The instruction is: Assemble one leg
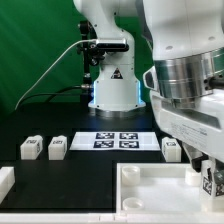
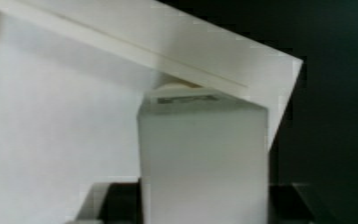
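Observation:
My gripper (image 1: 209,178) is at the exterior view's right, low over the near right corner of the large white tray-like part (image 1: 150,200). It is shut on a leg (image 1: 210,184), a small white post with a tag mark. In the wrist view the leg (image 2: 202,145) stands between my dark fingers (image 2: 126,203), its far end against the underside of the tray part's corner (image 2: 194,55). The joint itself is hidden. Three more legs lie on the black table: two at the left (image 1: 30,148) (image 1: 57,147) and one at the right (image 1: 171,148).
The marker board (image 1: 120,139) lies in the middle of the table in front of the robot base (image 1: 112,88). Another white part (image 1: 5,182) sits at the near left edge. A green backdrop stands behind.

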`<state>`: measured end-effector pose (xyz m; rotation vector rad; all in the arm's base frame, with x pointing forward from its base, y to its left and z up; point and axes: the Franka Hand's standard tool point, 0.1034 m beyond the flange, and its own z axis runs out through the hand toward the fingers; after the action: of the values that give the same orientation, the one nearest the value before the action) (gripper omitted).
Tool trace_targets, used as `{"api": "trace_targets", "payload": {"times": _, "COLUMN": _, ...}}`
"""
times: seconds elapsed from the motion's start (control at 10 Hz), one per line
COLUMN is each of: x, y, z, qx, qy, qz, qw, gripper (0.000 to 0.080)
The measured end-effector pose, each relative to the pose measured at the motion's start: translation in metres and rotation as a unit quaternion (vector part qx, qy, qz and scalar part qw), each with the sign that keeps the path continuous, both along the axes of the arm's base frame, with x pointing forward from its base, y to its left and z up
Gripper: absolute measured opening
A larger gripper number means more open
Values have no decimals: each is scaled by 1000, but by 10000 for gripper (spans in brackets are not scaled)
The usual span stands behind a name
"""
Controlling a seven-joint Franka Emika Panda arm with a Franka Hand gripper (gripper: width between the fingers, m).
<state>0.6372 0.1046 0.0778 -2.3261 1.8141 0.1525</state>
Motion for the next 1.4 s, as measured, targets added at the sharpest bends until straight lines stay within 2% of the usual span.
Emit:
{"api": "trace_targets", "payload": {"times": 0.2, "x": 0, "y": 0, "z": 0, "qx": 2, "qy": 8, "qz": -33, "qw": 999, "gripper": 297}}
{"api": "trace_targets", "payload": {"times": 0.3, "x": 0, "y": 0, "z": 0, "qx": 1, "qy": 6, "qz": -19, "qw": 1000, "gripper": 364}}
{"api": "trace_targets", "payload": {"times": 0.4, "x": -1, "y": 1, "z": -1, "qx": 0, "qy": 0, "qz": 8, "qw": 1000, "gripper": 538}}
{"api": "trace_targets", "payload": {"times": 0.5, "x": -2, "y": 7, "z": -1, "qx": -3, "qy": -14, "qz": 73, "qw": 997, "gripper": 538}}
{"api": "trace_targets", "payload": {"times": 0.6, "x": -4, "y": 13, "z": -2, "qx": -4, "qy": -31, "qz": 150, "qw": 988, "gripper": 624}}
{"api": "trace_targets", "payload": {"times": 0.7, "x": -6, "y": 16, "z": -3, "qx": -5, "qy": -47, "qz": 227, "qw": 973, "gripper": 645}}
{"api": "trace_targets", "payload": {"times": 1.0, "x": -5, "y": 13, "z": -3, "qx": -10, "qy": -73, "qz": 349, "qw": 934, "gripper": 648}}
{"api": "trace_targets", "payload": {"times": 1.1, "x": -6, "y": 13, "z": -3, "qx": -20, "qy": -79, "qz": 429, "qw": 900, "gripper": 649}}
{"api": "trace_targets", "payload": {"times": 1.2, "x": -2, "y": 17, "z": 1, "qx": -42, "qy": -76, "qz": 543, "qw": 835, "gripper": 649}}
{"api": "trace_targets", "payload": {"times": 1.3, "x": 1, "y": 19, "z": 3, "qx": -43, "qy": -81, "qz": 561, "qw": 822, "gripper": 649}}
{"api": "trace_targets", "payload": {"times": 1.4, "x": 0, "y": 18, "z": 1, "qx": -40, "qy": -78, "qz": 536, "qw": 840, "gripper": 649}}
